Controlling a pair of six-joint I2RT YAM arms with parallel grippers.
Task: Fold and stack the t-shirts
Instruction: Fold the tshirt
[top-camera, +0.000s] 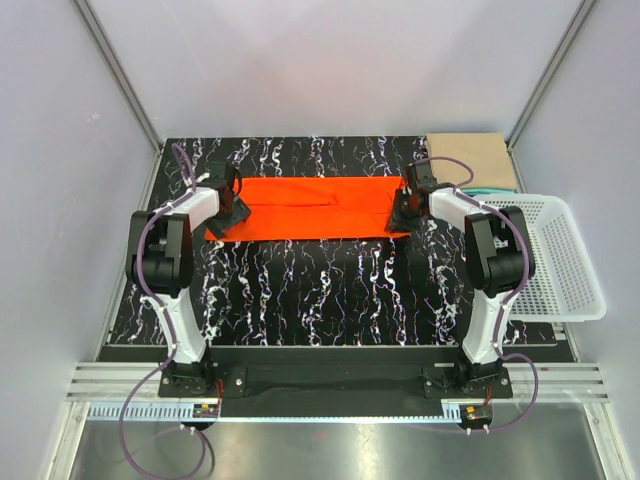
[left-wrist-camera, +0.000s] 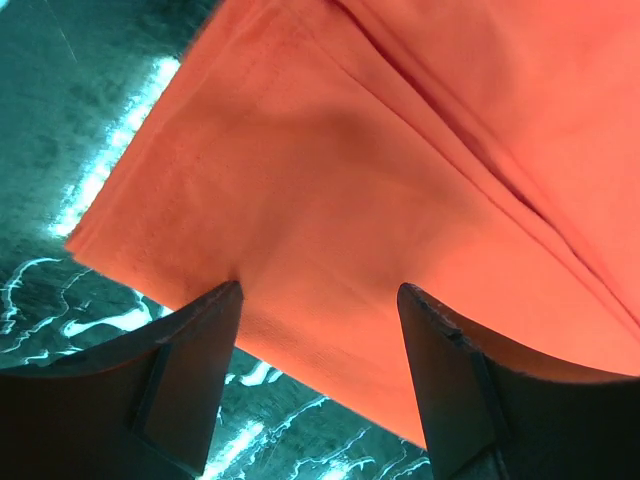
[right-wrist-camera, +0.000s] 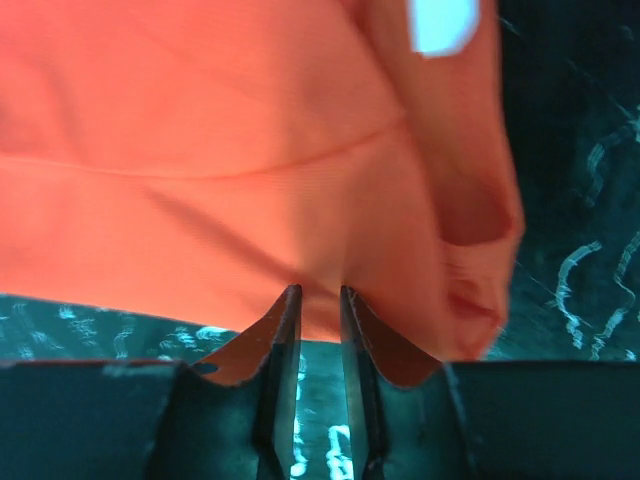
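Orange-red t-shirt (top-camera: 320, 208) flat on bench (top-camera: 300, 290), left claw (left-wrist-camera: 320, 288) released over left end, right claw (right-wrist-camera: 320, 290) narrowed at right end, grip unclear.

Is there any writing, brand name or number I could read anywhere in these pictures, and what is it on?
No text can be read in any view.
The white neck label on the orange-red t-shirt: washed out to a blank bright patch, unreadable.
The folded tan t-shirt, the white mesh basket and the marbled table: no markings visible.
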